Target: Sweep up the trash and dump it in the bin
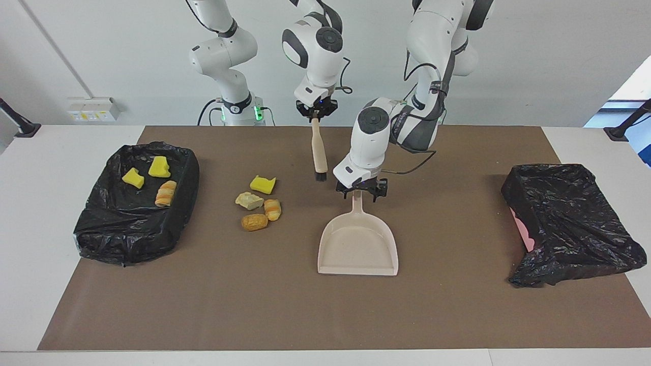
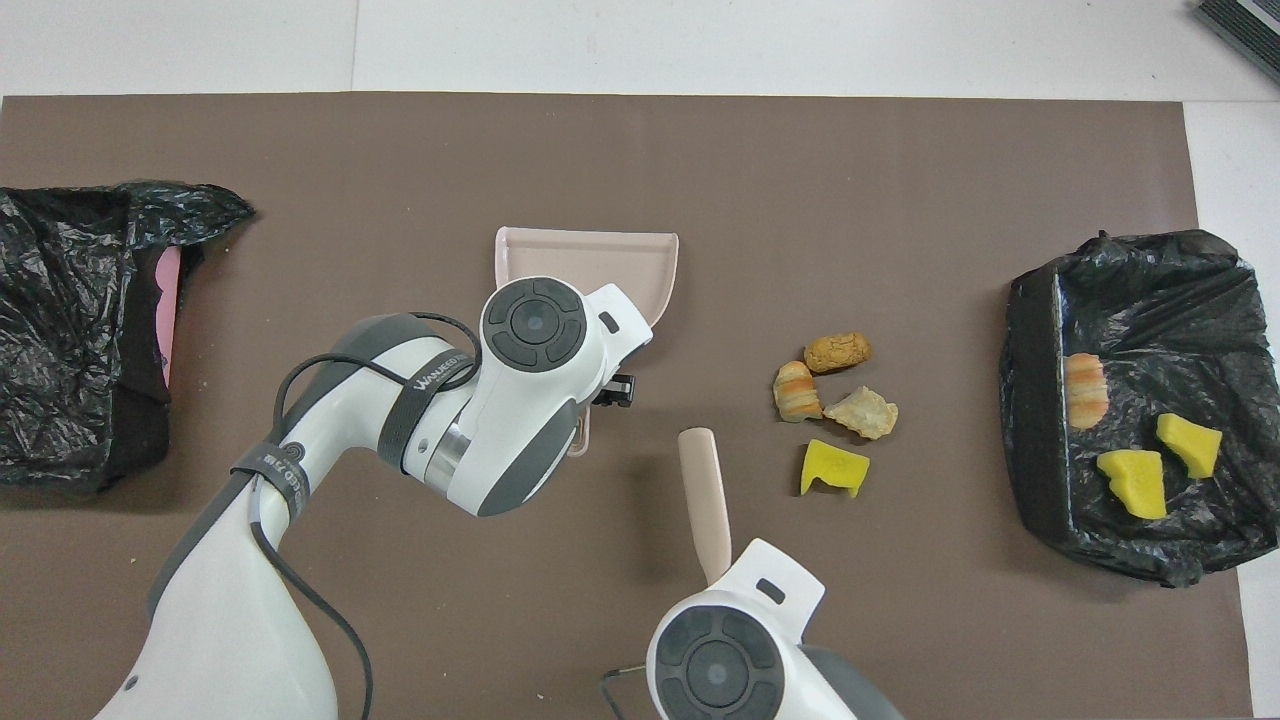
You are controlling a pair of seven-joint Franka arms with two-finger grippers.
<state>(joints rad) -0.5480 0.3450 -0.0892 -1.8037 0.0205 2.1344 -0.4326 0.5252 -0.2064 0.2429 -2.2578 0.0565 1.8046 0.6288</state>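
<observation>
Two grippers are at work over the brown mat (image 1: 305, 315). Nearest the robots, the right gripper (image 1: 316, 113) is clamped on the upper end of the brush (image 1: 319, 150), which hangs upright in the air, bristles down, over the mat between the dustpan handle and the loose trash. The left gripper (image 1: 361, 191) is lowered at the handle of the dustpan (image 1: 358, 245), one finger on each side of it; whether the fingers already grip the handle cannot be determined. The dustpan lies flat on the mat, with its open mouth pointing away from the robots.

Four trash pieces (image 1: 258, 202) lie loose on the mat beside the dustpan, toward the right arm's end of the table. Three more trash pieces (image 1: 151, 179) rest in the black-lined bin (image 1: 132, 223) at that end. A second black-bagged bin (image 1: 569, 223) is tipped at the left arm's end.
</observation>
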